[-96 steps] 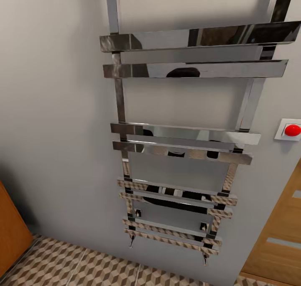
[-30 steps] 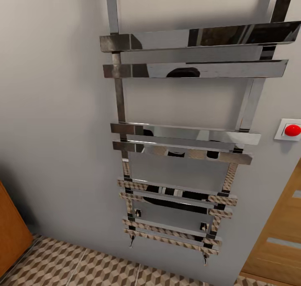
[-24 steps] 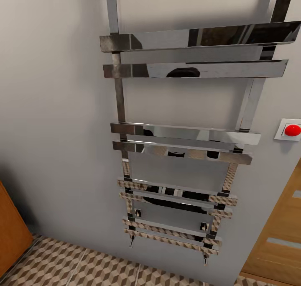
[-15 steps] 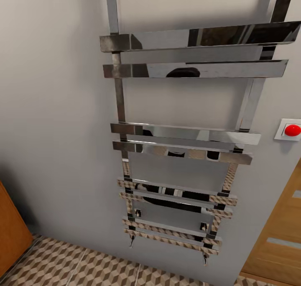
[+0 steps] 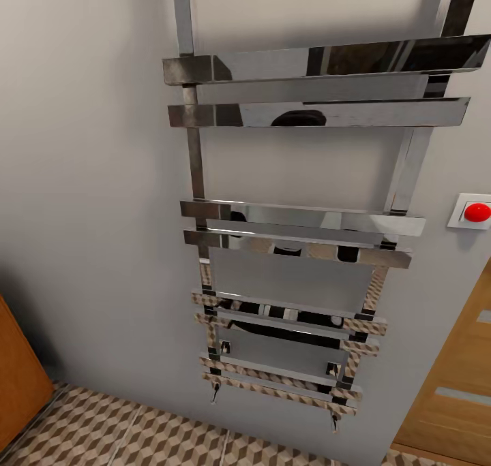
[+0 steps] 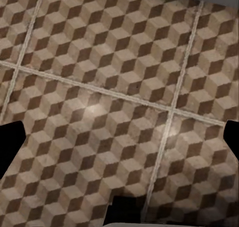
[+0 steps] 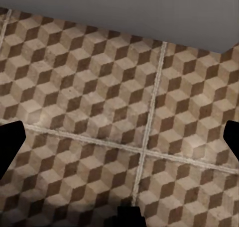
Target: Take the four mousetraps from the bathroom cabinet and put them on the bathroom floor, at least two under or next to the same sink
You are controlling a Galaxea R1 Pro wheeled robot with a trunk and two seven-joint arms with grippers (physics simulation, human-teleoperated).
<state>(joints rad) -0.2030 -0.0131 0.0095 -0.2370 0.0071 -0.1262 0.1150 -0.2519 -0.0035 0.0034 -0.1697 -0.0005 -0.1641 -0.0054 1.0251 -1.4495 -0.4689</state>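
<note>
The bathroom floor (image 5: pixel 157 439) with its brown, beige and white cube pattern runs along the foot of a grey wall. An orange-wood corner of the cabinet (image 5: pixel 17 377) juts in at the lower left of the head view. My left gripper (image 6: pixel 119 147) hangs open over bare tiles, its dark fingertips (image 6: pixel 9 145) far apart. Over the tiles near the wall's base, my right gripper (image 7: pixel 119 147) is open too, with nothing between its fingertips (image 7: pixel 10 142). The mousetraps and the sink are out of view.
A tall chrome towel radiator (image 5: pixel 300 221) is fixed to the wall straight ahead. A white switch with a red button (image 5: pixel 474 212) sits to its right, above a wooden door (image 5: pixel 453 391).
</note>
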